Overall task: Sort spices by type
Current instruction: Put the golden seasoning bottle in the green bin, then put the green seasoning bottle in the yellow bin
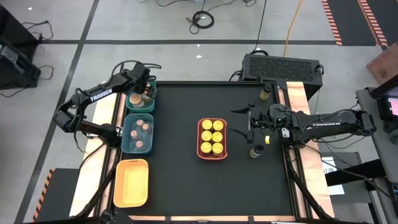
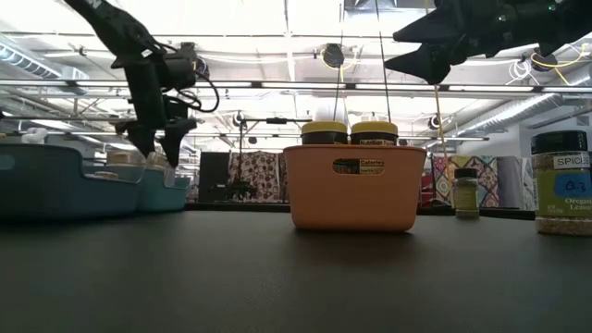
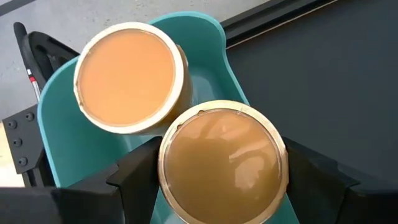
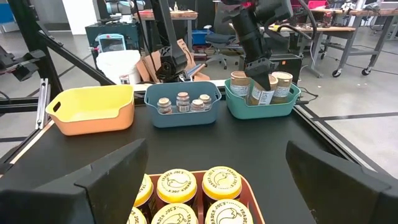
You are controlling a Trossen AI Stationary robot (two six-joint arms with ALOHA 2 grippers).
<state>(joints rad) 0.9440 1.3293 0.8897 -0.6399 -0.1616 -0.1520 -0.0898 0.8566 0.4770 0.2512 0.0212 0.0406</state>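
In the left wrist view my left gripper point(image 3: 221, 171) is shut on a jar with a wide tan-orange lid point(image 3: 221, 158), over the green tray point(image 3: 211, 37) at the table's far left. Another tan-lidded jar point(image 3: 130, 78) stands in that tray. The right wrist view shows tan-lidded jars point(image 4: 239, 86) either side of the held one. Small pinkish-lidded jars point(image 1: 143, 129) stand in the teal tray point(image 1: 127, 134). Several yellow-lidded jars point(image 1: 212, 136) fill the coral tray point(image 1: 200, 138). My right gripper point(image 1: 239, 127) hangs open, right of the coral tray. My left gripper pinches the tan-lidded jar between its two fingers point(image 3: 134, 177), which stand on opposite sides of the jar just under the lid's rim point(image 3: 166, 171). They come from above, slanting steeply down. The jar is upright, lid up, inside the green tray; whether its bottom touches the floor is hidden.
An empty yellow tray point(image 1: 132, 182) sits at the near left. Loose dark-lidded jars stand at the right edge, one far point(image 1: 266, 92) and one nearer point(image 1: 255, 151). The black tabletop between the left trays and the coral tray is bare.
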